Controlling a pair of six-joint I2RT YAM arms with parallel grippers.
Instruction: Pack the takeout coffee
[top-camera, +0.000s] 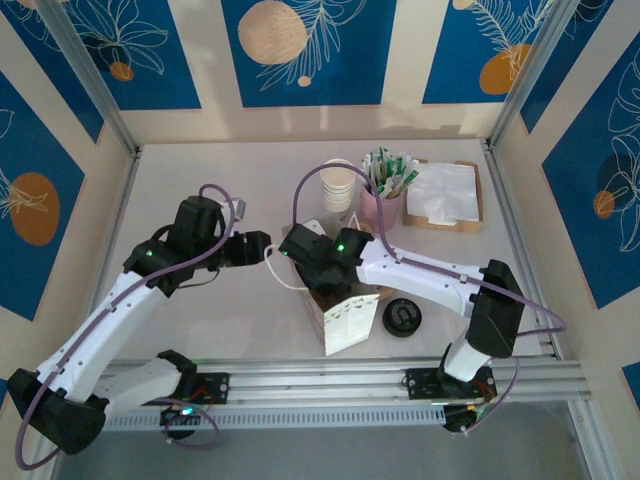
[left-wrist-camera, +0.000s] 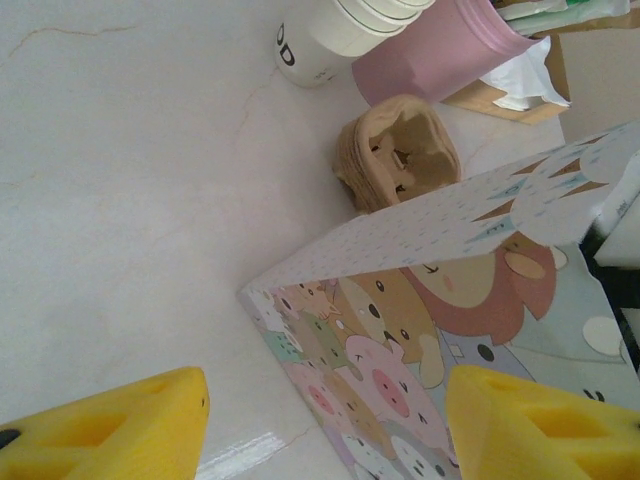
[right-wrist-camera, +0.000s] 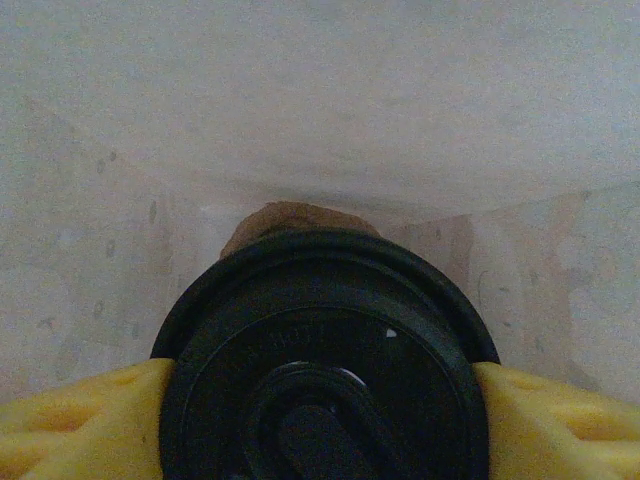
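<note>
Left gripper (left-wrist-camera: 325, 405) spread — right (right-wrist-camera: 320, 395) opening

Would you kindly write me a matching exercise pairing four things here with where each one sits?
Things: 1 lidded cup; 2 loose black lid; 3 napkins; 4 green-and-white sticks.
Places: A in the pink cup; B in the brown tray; C between the right gripper's fingers; D on the table, right of the bag.
Pairs: 1-C; 2-D; 3-B; 4-A.

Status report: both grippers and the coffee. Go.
Left gripper open, beside cartoon paper bag. Right gripper opening around black-lidded cup, down inside bag. Cardboard cup carrier shows past bag's rim.
</note>
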